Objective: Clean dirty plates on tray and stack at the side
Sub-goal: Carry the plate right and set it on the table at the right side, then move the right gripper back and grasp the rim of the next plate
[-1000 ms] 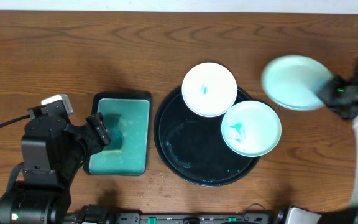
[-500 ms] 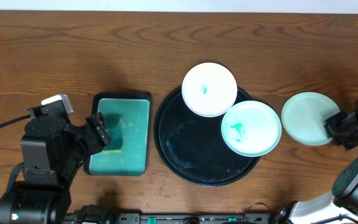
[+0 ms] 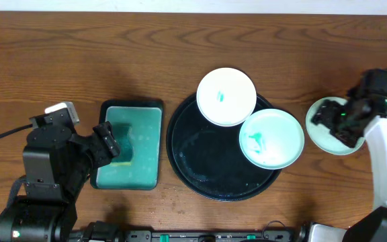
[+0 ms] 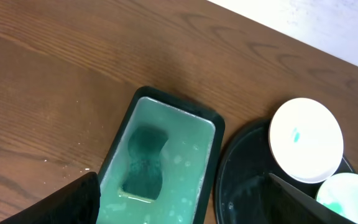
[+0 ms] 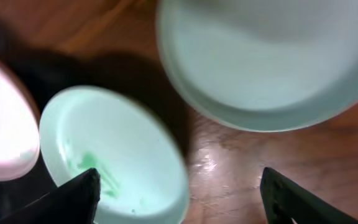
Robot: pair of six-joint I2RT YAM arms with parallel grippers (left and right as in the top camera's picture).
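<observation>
The round black tray (image 3: 203,165) sits mid-table with two plates on it. One plate (image 3: 226,96) at its far rim has a small teal smear; the other plate (image 3: 271,138) at its right has a larger smear. A third, plain plate (image 3: 320,133) lies on the wood to the right of the tray. My right gripper (image 3: 341,119) hovers over that plate, open and holding nothing. The right wrist view shows the plain plate (image 5: 266,56) and the smeared plate (image 5: 110,155) ahead of the spread fingers (image 5: 73,199). My left gripper (image 3: 109,144) stands open and empty.
A rectangular dark-rimmed tray (image 3: 132,107) of teal liquid lies left of the black tray, under my left gripper. A sponge (image 4: 145,158) lies sunk in it. Bare wood runs along the far side of the table.
The right gripper brought the plain plate down from the far right onto the wood beside the tray, then opened and let go. The left arm has not moved.
</observation>
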